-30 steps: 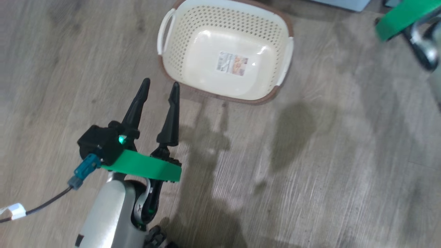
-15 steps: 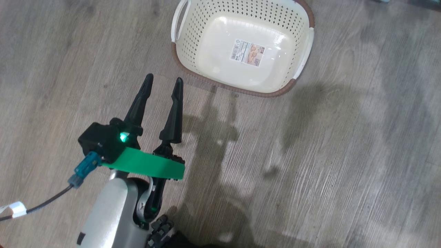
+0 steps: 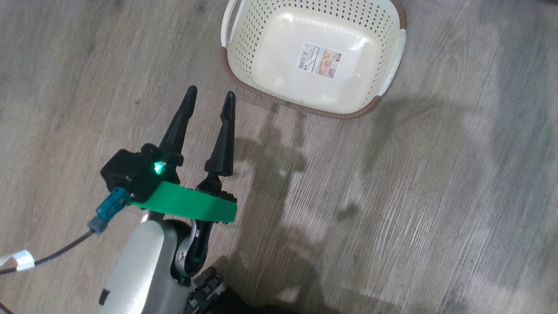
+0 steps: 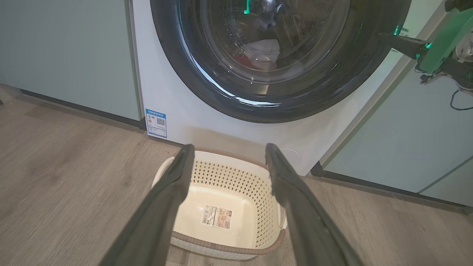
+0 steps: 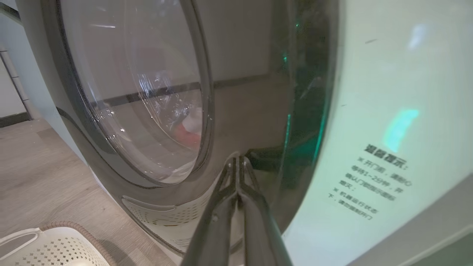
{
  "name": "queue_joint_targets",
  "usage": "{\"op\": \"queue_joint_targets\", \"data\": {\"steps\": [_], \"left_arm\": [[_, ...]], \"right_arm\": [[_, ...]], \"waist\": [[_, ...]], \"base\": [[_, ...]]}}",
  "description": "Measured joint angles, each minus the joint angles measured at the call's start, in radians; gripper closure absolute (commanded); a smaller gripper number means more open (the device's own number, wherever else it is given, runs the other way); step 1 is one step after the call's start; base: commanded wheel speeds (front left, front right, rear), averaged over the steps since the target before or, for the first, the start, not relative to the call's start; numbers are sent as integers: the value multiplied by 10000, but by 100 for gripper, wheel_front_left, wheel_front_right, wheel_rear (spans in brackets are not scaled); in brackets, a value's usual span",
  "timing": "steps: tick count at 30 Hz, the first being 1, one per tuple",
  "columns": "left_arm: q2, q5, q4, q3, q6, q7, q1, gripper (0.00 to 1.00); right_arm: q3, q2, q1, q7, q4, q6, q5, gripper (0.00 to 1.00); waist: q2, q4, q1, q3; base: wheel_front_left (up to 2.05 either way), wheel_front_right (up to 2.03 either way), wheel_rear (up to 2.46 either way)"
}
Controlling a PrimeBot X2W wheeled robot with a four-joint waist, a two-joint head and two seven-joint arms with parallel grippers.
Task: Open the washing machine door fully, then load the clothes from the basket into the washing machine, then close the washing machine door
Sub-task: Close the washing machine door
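The large round washing machine door (image 4: pixel 258 111), a glossy black ring around a bulging clear glass bowl, lies against the front of the white front-loading washing machine (image 4: pixel 177 125). It looks shut or very nearly so, though I cannot tell whether the latch has caught. Behind the glass sit the soft red-and-white clothes (image 4: pixel 260 51), loaded in the drum. At six o'clock from the door, on the grey wood-look floor (image 3: pixel 436 196), stands the small cream-white perforated plastic basket (image 4: pixel 229 177) with its brown woven-look rim. It is empty, with only the label on its floor.

At four o'clock on the door's ring is the right gripper (image 5: pixel 238 160). Its two long dark fingers are pressed together on nothing, and its tip is right at the black frame. The left gripper (image 3: pixel 210 92) hangs at seven o'clock from the basket, well clear of the rim, its fingers spread wide and empty.

So opening is done and loading is done — what looks left is a last firm push to seat the door. A blue sticker (image 4: pixel 155 123) sits at eight o'clock below the door.
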Motion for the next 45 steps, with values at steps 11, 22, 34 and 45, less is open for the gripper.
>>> {"op": "queue_joint_targets", "data": {"steps": [11,22,34,45], "left_arm": [[-4,111,12,71,-2,0,8,0],[-2,742,328,236,-180,0,247,0],[17,1035,779,1026,-357,0,1244,0],[21,1035,1020,1327,-337,0,1989,0]], "right_arm": [[-892,408,-83,-240,639,27,-755,100],[-1852,479,3919,-328,-2309,10,1032,100],[-3126,1795,8399,-351,-5425,-29,1944,100],[-3580,2861,11683,-351,-7542,-65,2100,100]], "waist": [[0,-89,0,-197],[1,-580,-1,-1714],[1,-1791,-1,-3587],[1,-2931,-1,-4894]], "base": [[0,0,0],[0,0,0],[0,0,0],[0,0,0]]}}
